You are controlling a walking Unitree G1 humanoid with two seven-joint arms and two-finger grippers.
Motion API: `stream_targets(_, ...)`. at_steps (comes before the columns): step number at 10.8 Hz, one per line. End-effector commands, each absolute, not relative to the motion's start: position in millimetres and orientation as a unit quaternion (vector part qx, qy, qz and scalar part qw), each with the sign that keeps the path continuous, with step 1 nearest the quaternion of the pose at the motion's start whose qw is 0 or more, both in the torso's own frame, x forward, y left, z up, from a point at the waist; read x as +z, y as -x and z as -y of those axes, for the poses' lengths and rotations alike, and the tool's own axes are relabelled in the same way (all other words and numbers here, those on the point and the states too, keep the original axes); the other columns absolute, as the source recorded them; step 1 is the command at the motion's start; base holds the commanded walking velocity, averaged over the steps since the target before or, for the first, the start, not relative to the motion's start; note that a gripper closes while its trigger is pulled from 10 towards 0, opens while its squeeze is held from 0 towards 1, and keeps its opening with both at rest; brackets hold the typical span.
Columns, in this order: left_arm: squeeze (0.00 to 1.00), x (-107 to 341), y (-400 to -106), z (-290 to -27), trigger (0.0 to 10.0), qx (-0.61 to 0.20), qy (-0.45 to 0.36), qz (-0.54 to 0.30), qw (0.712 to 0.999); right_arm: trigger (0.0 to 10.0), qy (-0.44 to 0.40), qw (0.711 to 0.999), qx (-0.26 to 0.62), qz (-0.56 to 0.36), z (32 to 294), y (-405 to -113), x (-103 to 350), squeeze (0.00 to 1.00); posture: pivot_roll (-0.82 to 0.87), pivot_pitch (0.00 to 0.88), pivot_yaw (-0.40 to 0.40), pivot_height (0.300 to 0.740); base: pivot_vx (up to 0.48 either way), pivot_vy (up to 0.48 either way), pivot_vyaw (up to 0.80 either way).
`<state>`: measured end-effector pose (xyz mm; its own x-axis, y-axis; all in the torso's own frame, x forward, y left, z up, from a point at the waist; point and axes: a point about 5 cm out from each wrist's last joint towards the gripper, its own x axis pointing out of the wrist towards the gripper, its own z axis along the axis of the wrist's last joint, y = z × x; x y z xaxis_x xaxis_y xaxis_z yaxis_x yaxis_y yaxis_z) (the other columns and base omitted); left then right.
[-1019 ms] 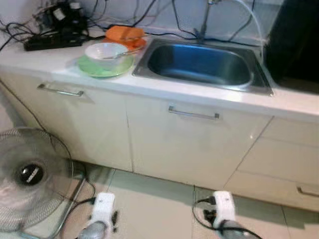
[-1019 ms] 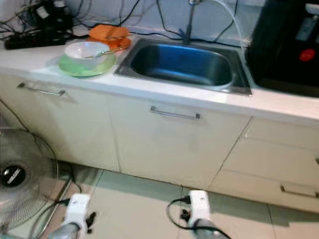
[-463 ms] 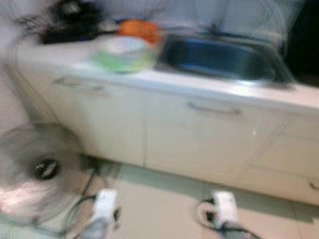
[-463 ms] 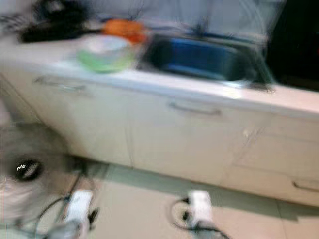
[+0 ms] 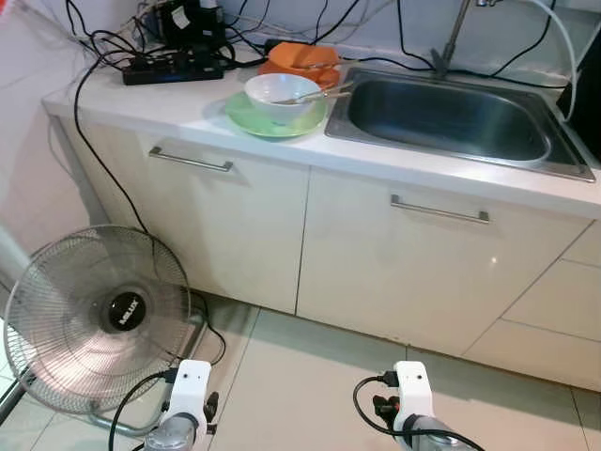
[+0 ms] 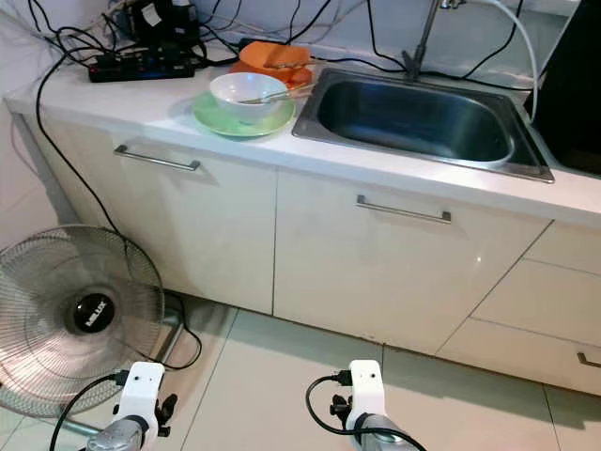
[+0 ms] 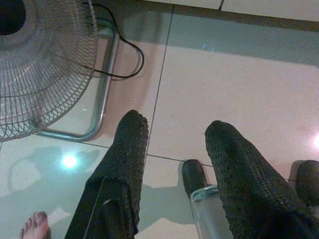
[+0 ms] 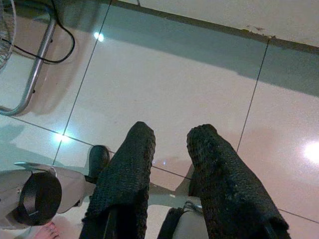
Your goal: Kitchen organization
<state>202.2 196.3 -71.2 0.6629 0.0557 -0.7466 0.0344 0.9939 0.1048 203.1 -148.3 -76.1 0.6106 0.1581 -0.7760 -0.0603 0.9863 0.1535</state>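
A white bowl (image 5: 280, 95) with utensils in it sits on a green plate (image 5: 272, 118) on the counter, left of the steel sink (image 5: 449, 111). Behind it lies an orange dish (image 5: 300, 60). Both arms hang low over the floor tiles. My left gripper (image 7: 177, 134) is open with nothing between its fingers, close to the fan's base. My right gripper (image 8: 172, 137) is open too, above bare tile.
A standing fan (image 5: 94, 319) is on the floor at the left, its cable trailing by the cabinet. A power strip and tangled cables (image 5: 174, 68) crowd the counter's back left. Cabinet doors with bar handles (image 5: 439, 210) face me. A person's toes (image 7: 34, 224) are near my left arm.
The camera has swung and steadied after a blurred moment: the counter and sink now sit further right and the fan shows more fully. Both arms still hang low.
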Motion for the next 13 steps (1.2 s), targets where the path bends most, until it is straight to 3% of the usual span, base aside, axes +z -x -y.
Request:
stream_targets(1,0.0,-70.6,-204.6,-192.1,10.0,0.004,-0.051,-0.409,0.911,10.0,-0.055,0.899,0.052,-0.432,153.9,-204.8,-74.9,0.0,0.18,0.022,-0.003,0.74,0.0,0.0,0.0)
stream_targets(3,0.0,-71.8,-202.6,-192.4,10.0,0.005,-0.051,-0.413,0.909,10.0,-0.056,0.897,0.049,-0.435,154.6,-204.3,-75.3,0.0,0.18,0.021,-0.004,0.74,0.356,0.0,0.0)
stream_targets(5,0.0,-72.3,-201.4,-194.2,10.0,0.007,-0.05,-0.415,0.908,10.0,-0.058,0.896,0.051,-0.437,153.6,-204.0,-75.6,0.0,0.18,0.02,-0.005,0.74,0.401,0.0,-0.8)
stream_targets(13,0.0,-73.8,-198.6,-196.0,10.0,0.005,-0.051,-0.423,0.905,10.0,-0.06,0.897,0.049,-0.436,154.5,-204.3,-75.3,0.0,0.18,0.019,-0.004,0.74,0.406,0.0,0.0)
